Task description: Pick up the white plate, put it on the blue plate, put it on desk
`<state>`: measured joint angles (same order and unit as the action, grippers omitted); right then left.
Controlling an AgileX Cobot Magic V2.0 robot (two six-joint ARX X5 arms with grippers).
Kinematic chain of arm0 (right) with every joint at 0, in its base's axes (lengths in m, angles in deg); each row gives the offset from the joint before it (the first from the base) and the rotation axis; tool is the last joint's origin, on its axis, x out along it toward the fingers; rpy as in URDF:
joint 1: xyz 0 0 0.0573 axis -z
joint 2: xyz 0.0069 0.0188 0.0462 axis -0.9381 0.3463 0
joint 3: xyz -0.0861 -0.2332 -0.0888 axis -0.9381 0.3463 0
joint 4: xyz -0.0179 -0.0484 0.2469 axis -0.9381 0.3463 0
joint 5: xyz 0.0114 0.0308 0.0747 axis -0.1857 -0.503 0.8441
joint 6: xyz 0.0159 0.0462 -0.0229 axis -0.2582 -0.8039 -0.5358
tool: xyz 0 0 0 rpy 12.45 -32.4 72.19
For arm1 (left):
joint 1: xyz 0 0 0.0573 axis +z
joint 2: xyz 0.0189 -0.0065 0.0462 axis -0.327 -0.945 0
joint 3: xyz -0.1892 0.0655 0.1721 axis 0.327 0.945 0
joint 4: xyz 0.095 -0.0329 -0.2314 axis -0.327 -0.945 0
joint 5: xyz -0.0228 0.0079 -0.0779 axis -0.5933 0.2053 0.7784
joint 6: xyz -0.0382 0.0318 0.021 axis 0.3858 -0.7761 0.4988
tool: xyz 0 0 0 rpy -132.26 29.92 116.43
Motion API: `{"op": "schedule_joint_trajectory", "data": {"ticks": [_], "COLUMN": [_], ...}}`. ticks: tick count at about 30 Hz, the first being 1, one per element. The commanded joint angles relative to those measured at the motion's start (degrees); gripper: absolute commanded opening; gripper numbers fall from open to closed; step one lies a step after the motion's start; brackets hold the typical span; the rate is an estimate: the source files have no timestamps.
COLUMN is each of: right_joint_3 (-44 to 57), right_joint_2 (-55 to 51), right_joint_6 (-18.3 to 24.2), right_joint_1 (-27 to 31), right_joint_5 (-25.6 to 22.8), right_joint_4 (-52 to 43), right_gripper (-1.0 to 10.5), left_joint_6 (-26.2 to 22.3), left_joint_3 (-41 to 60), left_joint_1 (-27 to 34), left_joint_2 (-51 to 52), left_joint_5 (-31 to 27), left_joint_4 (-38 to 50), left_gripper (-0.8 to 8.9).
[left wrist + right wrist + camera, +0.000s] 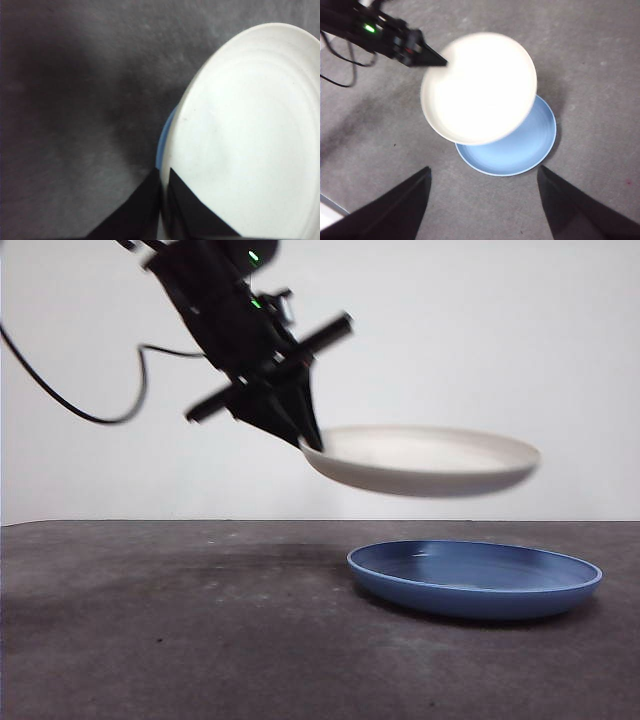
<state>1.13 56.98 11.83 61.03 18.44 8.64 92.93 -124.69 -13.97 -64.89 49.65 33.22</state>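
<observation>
The left hand [312,443] is pinching the rim of the white plate [425,460], its two black jaws pressed nearly together with the plate's edge between them. From the front, the arm is reaching down from the upper left, dark and bulky, with small green lights glowing on it. The white plate is hanging in the air, roughly level, gripped only at its left edge. Below it, the blue plate [475,580] is sitting flat on the dark grey surface [170,630], and there is a clear gap of air between the two plates. Seen from above by the right arm's camera, the white plate is overlapping much of the blue one, offset so that a crescent of blue is showing. The right hand [484,200] is hovering well above both plates, jaws spread wide, gripping nothing.
</observation>
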Motion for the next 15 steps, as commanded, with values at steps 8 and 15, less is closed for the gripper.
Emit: {"op": "schedule_joint_trajectory", "data": {"ticks": [8, 15], "right_joint_3": [-1.8, -1.8], "right_joint_2": [-0.4, -0.4], "right_joint_6": [-0.6, -0.6], "right_joint_1": [-0.2, -0.2], "right_joint_5": [-2.1, -2.6], "right_joint_4": [2.4, 2.5], "right_gripper": [3.4, 3.4], "left_joint_6": [0.7, 0.6], "left_joint_3": [-5.7, -6.4], "left_joint_1": [-2.9, -4.1], "left_joint_2": [-10.6, -13.4], "left_joint_5": [-0.4, -0.4], "left_joint_4": [0.3, 0.6], "left_gripper": [0.09, 0.09]}}
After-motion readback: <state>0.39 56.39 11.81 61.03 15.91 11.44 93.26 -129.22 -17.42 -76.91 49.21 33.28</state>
